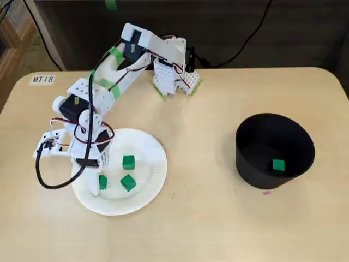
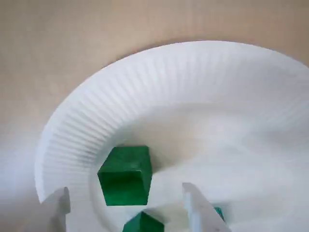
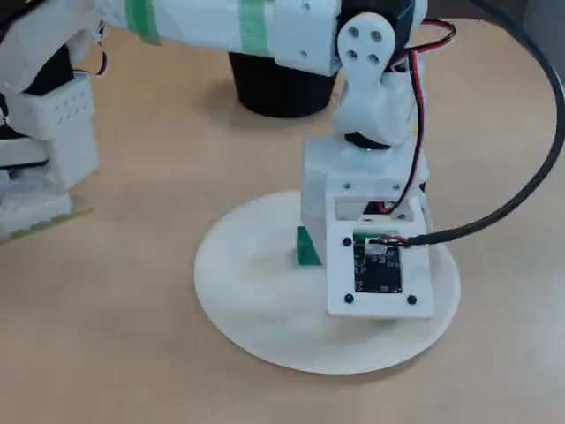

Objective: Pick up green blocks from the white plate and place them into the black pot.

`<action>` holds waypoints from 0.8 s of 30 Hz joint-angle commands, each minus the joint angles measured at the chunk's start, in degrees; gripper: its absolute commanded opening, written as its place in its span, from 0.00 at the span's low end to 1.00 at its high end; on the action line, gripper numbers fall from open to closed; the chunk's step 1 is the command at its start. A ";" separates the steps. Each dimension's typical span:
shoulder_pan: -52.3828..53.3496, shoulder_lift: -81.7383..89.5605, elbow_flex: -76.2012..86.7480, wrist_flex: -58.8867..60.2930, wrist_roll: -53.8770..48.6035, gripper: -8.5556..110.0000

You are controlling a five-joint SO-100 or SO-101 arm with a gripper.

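Pincer (image 2: 126, 188) open, straddling glossy sharp-edged green cube (image 2: 125, 174), on ribbed white plate (image 2: 193, 96), black pot (image 1: 246, 164) well apart

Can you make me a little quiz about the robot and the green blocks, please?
1. How many green blocks lie on the white plate?
2. True or false: the black pot is empty.
3. The tool is: A) open over the plate, B) shut on a block, C) inside the pot?
Key: 1) three; 2) false, one green block lies inside; 3) A.
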 commanded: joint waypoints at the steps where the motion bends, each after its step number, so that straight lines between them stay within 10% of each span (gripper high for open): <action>1: -0.09 -0.79 -4.48 -0.18 0.53 0.35; 12: -1.32 -9.58 -13.97 0.62 5.19 0.05; 24: -7.12 13.71 -18.11 2.99 10.55 0.05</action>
